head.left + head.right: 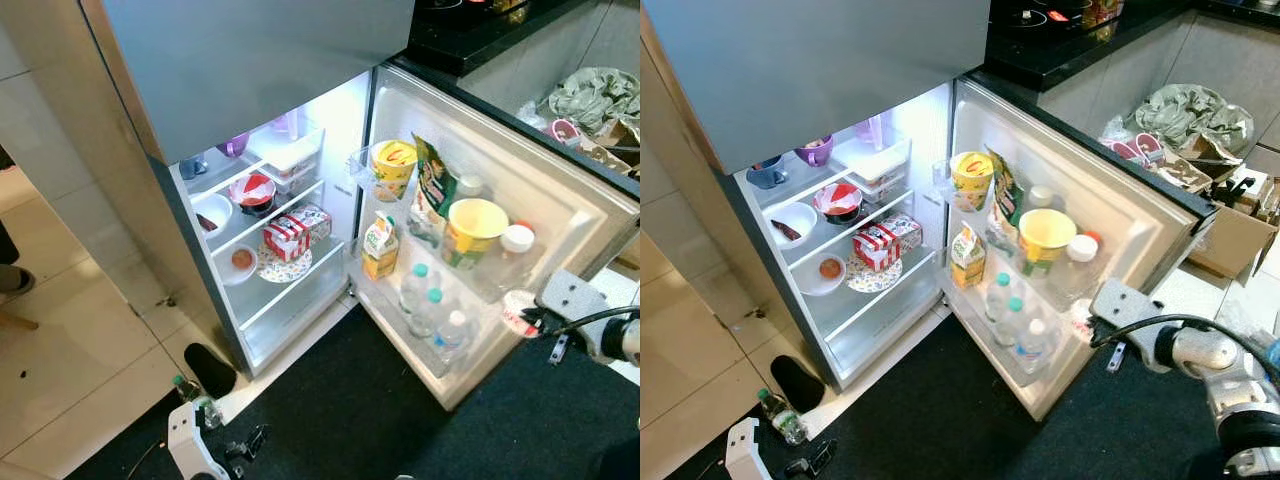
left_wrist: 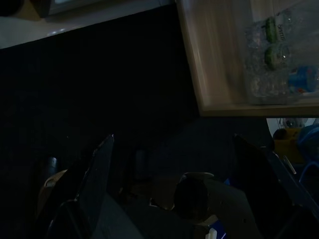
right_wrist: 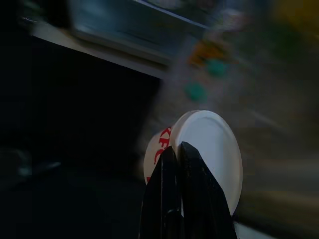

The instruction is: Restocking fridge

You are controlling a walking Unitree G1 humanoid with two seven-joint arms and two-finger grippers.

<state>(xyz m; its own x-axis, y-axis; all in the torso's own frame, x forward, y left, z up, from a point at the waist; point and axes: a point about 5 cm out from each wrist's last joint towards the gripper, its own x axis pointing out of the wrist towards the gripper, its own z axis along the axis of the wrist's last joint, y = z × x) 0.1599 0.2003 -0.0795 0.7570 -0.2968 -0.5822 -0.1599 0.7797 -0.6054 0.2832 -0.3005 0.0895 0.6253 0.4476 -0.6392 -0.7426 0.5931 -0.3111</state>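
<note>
My right gripper (image 3: 180, 149) is pinched tight on a white tub (image 1: 519, 311) with red lettering and a white lid, fingers nearly together on its rim; I hold it just beside the outer edge of the open fridge door (image 1: 560, 190), level with the lower door shelf; the view along my right wrist is blurred, but the lettering reads KFC. My left gripper (image 2: 169, 164) hangs low over the dark mat (image 1: 340, 410), fingers spread wide, nothing between them.

The fridge (image 1: 200, 80) stands open and lit; on the door's top shelf a yellow tub (image 1: 392, 165) sits at the hinge end, a green snack bag (image 1: 432, 180) next to it, then a big yellow cup (image 1: 472, 228) and a white-capped jar (image 1: 516, 240) toward the outer edge; in the bottom door shelf, a juice carton at the hinge end, then three clear water bottles (image 1: 428, 310) in a row, two with green caps and one white.

Inside, a red-and-white bowl (image 1: 252, 190) and a white bowl (image 1: 212, 210) on the upper shelf; a red-and-white box (image 1: 286, 238) on a patterned plate (image 1: 285, 266) on the shelf below, a small white dish (image 1: 240, 262) just beside it at the shelf's left end.

On the floor by the fridge's front left corner, a small green-capped bottle (image 1: 782, 415) near a black shoe (image 1: 798, 382); a counter (image 1: 1080, 45) runs behind the door, a crumpled bag (image 1: 1190, 112) on the far side.
</note>
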